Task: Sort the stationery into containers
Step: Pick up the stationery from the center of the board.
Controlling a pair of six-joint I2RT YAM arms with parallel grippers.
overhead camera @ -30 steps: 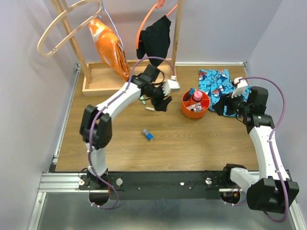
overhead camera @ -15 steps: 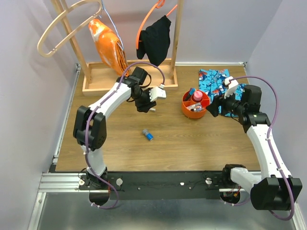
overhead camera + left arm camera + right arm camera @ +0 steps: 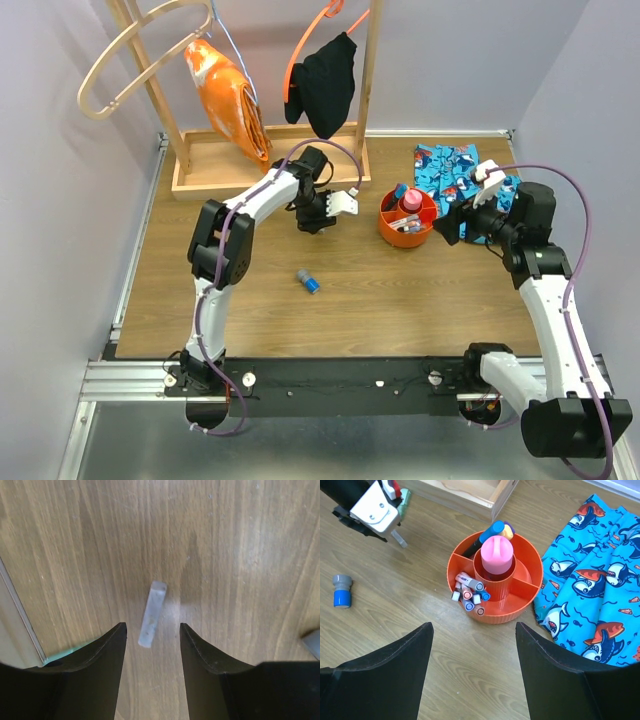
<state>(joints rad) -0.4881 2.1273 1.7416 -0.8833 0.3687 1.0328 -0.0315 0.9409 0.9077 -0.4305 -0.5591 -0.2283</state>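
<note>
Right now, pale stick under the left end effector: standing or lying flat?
Lying flat: the pale stick rests lengthwise on the table, between the fingers of the left end effector, touching neither.

A brown wood-grain desk [image 3: 400, 310] carries a pale wooden rack with a long tray base [image 3: 215, 172] at its far left. An orange-and-white patterned cloth [image 3: 226, 95] and a black garment [image 3: 322, 85] hang from the rack. A blue shark-print cloth [image 3: 590, 575] lies rumpled at the far right.

surface: wood-grain table [image 3: 400, 310] | back: rack's wooden tray [image 3: 215, 182] | mid-right: orange tub [image 3: 405, 241], shark-print cloth [image 3: 445, 170] just beside | centre: short blue-and-grey piece [image 3: 307, 281], alone | left of tub: pale stick [image 3: 152, 613], lying flat
</note>
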